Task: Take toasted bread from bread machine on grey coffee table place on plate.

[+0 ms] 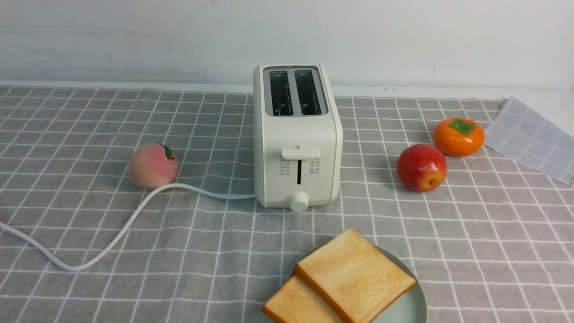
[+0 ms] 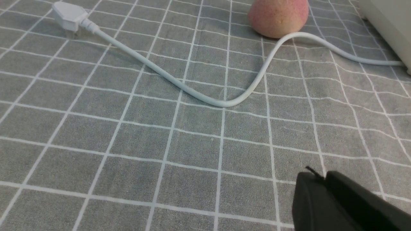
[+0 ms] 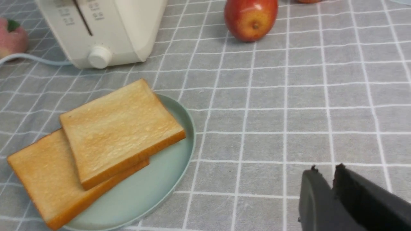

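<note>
Two slices of toasted bread lie on the mint-green plate (image 1: pixel 410 300) near the front edge. The upper slice (image 1: pixel 354 276) overlaps the lower one (image 1: pixel 296 305). The right wrist view shows the same slices (image 3: pixel 120 128) on the plate (image 3: pixel 154 189). The cream bread machine (image 1: pixel 296 139) stands behind on the grey coffee table (image 1: pixel 471 246), with both slots empty. Neither gripper shows in the front view. My left gripper (image 2: pixel 322 176) is shut and empty over bare cloth. My right gripper (image 3: pixel 327 171) is part open and empty, hanging beside the plate.
A peach (image 1: pixel 152 166) sits left of the toaster, touching the white cord (image 1: pixel 116 233), whose plug (image 2: pixel 69 16) lies on the cloth. A red apple (image 1: pixel 421 167) and an orange persimmon (image 1: pixel 458 136) sit to the right. A loose cloth piece (image 1: pixel 533 134) lies far right.
</note>
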